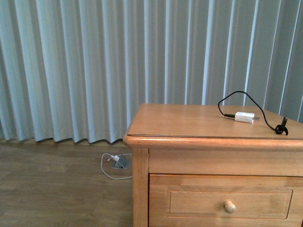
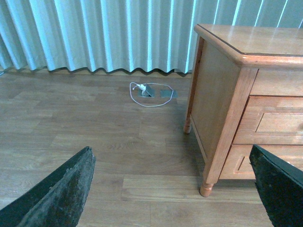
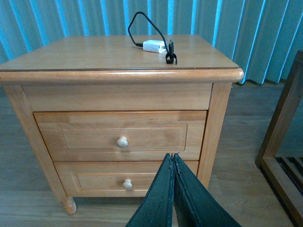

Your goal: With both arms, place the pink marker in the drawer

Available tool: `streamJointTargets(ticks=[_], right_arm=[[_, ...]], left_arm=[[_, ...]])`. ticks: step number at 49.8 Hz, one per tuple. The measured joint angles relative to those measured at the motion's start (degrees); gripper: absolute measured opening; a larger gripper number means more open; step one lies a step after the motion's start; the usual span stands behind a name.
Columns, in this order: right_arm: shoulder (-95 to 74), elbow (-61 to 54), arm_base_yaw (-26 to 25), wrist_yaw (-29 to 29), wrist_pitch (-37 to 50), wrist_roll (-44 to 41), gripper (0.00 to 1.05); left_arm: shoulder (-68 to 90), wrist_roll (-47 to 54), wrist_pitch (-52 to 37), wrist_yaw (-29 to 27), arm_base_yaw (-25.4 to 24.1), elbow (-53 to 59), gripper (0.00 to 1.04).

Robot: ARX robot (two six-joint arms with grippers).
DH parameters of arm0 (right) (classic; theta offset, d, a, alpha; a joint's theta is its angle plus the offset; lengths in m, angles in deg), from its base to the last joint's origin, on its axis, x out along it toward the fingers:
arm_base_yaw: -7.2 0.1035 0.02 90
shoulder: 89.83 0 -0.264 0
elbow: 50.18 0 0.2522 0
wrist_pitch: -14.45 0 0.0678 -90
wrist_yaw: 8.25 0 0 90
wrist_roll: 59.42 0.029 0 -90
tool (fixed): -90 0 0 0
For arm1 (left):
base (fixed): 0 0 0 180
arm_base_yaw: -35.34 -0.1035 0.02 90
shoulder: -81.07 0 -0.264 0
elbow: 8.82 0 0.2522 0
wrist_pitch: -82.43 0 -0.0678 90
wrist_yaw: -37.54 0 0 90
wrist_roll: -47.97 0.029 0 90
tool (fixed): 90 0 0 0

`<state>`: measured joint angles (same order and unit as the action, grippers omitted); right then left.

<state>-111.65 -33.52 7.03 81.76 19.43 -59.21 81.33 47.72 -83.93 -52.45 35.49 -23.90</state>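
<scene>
My left jaws [image 2: 173,189] stand wide apart, one dark finger [image 2: 57,194] low at one edge of my left wrist view and the other [image 2: 279,187] at the far edge, with bare wooden floor [image 2: 94,127] between them and nothing held. My right jaws [image 3: 173,189] are pressed together, the two black fingers meeting in a thin seam, with nothing that I can see between them; they hang in front of the nightstand [image 3: 118,90], level with its lower drawer [image 3: 127,177]. The upper drawer [image 3: 120,135] is shut flush with the front, its round pale knob [image 3: 122,142] facing me, and the lower one is shut too, with its own knob [image 3: 127,184]. From the front view I see only the upper drawer [image 1: 227,201] and its knob [image 1: 229,206], near the bottom edge, and neither of my arms. On the worktop [image 1: 189,120] lies a white charger block [image 1: 245,117] toward the back right, with a black cable [image 1: 232,97] looping up from it and ending in a small black plug [image 1: 282,126] near the right edge. I cannot find the pink marker in any of my three views. Behind the nightstand hang pale pleated curtains [image 1: 94,66], and on the floor beneath them sits a grey floor socket [image 1: 121,161] with a white cord [image 1: 108,168] curled around it. A dark wooden frame [image 3: 284,142] stands beside the nightstand in my right wrist view.
</scene>
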Motion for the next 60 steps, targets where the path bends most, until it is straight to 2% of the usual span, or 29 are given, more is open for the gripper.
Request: streamJointTargets(ticks=[32,36,60], right_arm=[[11.8,-2.6,0.0,0.0,-8.55,0.0,0.01],[19.78,-2.56,0.0,0.02,-18.21,-0.02,0.01],[21.59,-2.56,0.0,0.0,-18.69,-0.09,0.04]], left_arm=[[0.0,0.0,0.02,0.0,0.0,0.0,0.99],[0.0,-0.02,0.04,-0.07,0.0,0.0,0.99],[0.0,0.0,0.04,0.0,0.0,0.0,0.99]])
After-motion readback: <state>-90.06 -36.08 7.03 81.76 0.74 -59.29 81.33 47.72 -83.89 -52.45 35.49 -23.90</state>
